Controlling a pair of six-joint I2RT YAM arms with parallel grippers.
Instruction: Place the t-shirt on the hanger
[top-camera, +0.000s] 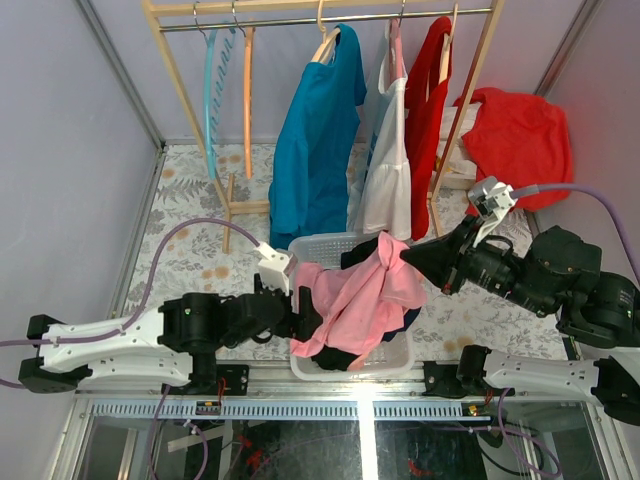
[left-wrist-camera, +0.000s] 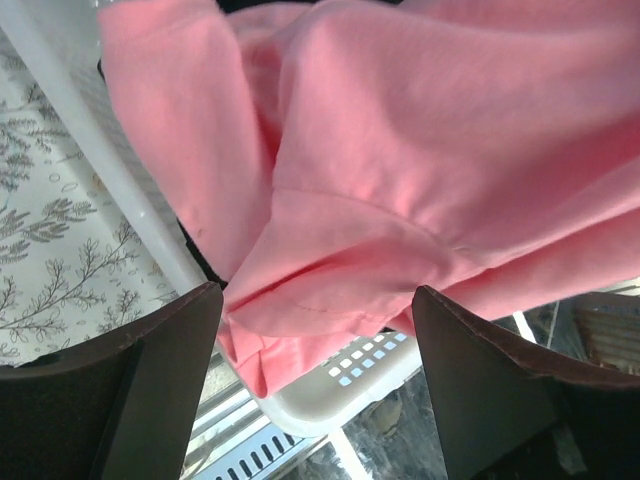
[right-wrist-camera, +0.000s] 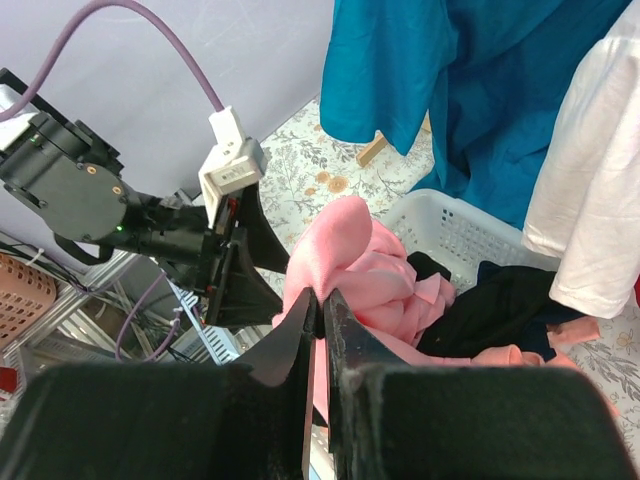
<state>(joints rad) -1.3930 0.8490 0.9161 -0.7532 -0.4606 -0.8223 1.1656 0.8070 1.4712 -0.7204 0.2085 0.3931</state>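
Note:
The pink t-shirt (top-camera: 355, 300) lies bunched over the white laundry basket (top-camera: 322, 241), with its lower edge inside the near rim. My right gripper (top-camera: 400, 255) is shut on a raised fold of the t-shirt (right-wrist-camera: 350, 250), and the fabric is pinched between its fingertips (right-wrist-camera: 322, 292). At the basket's left side my left gripper (top-camera: 300, 305) stands open. In the left wrist view the t-shirt (left-wrist-camera: 400, 150) hangs just ahead of its spread jaws (left-wrist-camera: 318, 290), untouched by them. The orange hanger (top-camera: 247, 90) hangs bare on the wooden rack at the back left.
A teal hanger (top-camera: 210, 90) hangs beside the orange one. The rack (top-camera: 180, 60) also carries a blue shirt (top-camera: 315, 140), a white garment (top-camera: 390, 170) and red garments (top-camera: 515, 135). Dark clothes (right-wrist-camera: 490, 305) lie in the basket. Walls close in on both sides.

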